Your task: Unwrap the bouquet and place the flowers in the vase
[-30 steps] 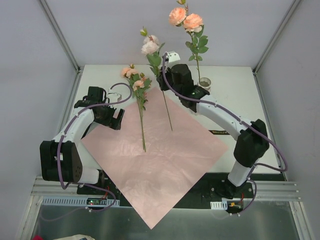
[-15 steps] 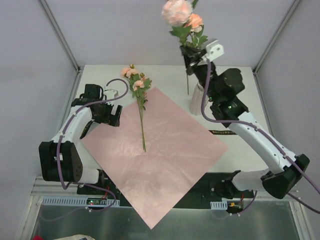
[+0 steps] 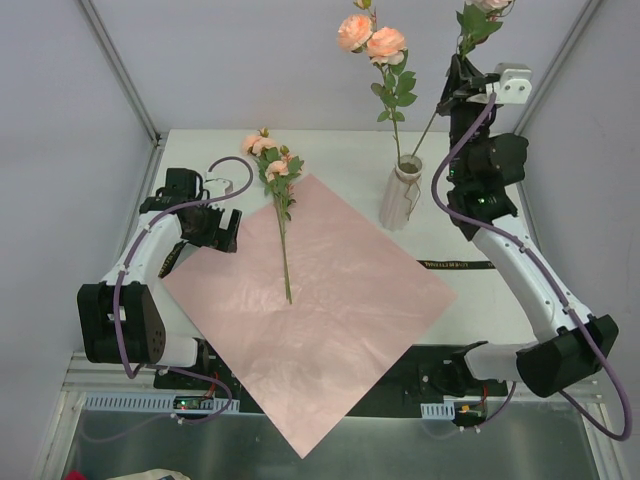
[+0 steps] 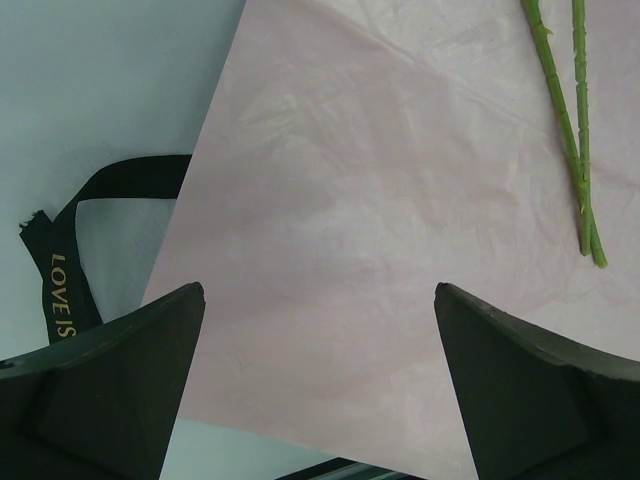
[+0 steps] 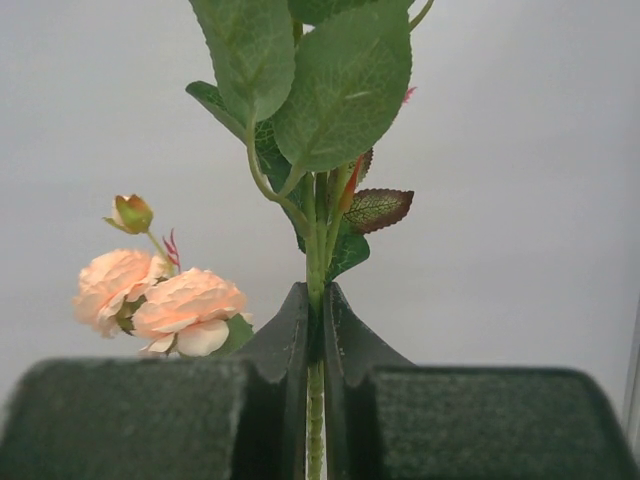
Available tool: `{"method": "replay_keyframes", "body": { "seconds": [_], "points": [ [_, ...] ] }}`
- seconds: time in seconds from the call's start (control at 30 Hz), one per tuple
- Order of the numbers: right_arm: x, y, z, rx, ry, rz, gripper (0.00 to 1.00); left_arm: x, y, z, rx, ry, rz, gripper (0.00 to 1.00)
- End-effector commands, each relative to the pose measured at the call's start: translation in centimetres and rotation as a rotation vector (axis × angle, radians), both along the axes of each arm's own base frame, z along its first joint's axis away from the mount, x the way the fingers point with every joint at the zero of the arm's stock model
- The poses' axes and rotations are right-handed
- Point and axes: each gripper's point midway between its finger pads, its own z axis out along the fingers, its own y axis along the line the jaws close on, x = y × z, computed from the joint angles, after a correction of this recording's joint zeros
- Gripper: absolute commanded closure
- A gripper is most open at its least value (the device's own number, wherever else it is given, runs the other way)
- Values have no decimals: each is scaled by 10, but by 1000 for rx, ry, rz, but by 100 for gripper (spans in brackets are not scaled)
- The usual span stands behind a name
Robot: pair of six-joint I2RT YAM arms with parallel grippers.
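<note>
The slim beige vase stands on the table right of the pink paper and holds one flower upright. My right gripper is high above and right of the vase, shut on the stem of a second flower. That stem slants down to the vase mouth, with its leaves above the jaws and its bloom at the frame's top edge. Two more flowers lie on the pink paper sheet. My left gripper hovers open over the sheet's left corner, holding nothing. No wrapped bouquet shows.
A black ribbon lies on the table right of the sheet, and another piece with gold lettering lies by my left gripper. Two stem ends lie on the sheet. Frame posts and grey walls enclose the table.
My right arm has carried its flower up from the sheet and swung it right, past the vase, to where it now hangs with the stem at the vase mouth. The left arm barely moved.
</note>
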Motion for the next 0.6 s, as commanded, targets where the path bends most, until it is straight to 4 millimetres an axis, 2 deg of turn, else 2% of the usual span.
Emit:
{"method": "replay_keyframes", "body": {
  "seconds": [0.0,0.13,0.33,0.57],
  "points": [
    [5,-17,11,91,-56,-38,99,3,-2,16,-25,-38,-13,1],
    [21,-18,-12,78,-8,-58,99,3,-1,16,-23,-38,-12,1],
    [46,-15,-61,57,93,-78,99,5,0,18,-24,-45,-11,1],
    [64,-7,-92,47,155,-72,99,4,1,19,-16,-49,-16,1]
  ]
}}
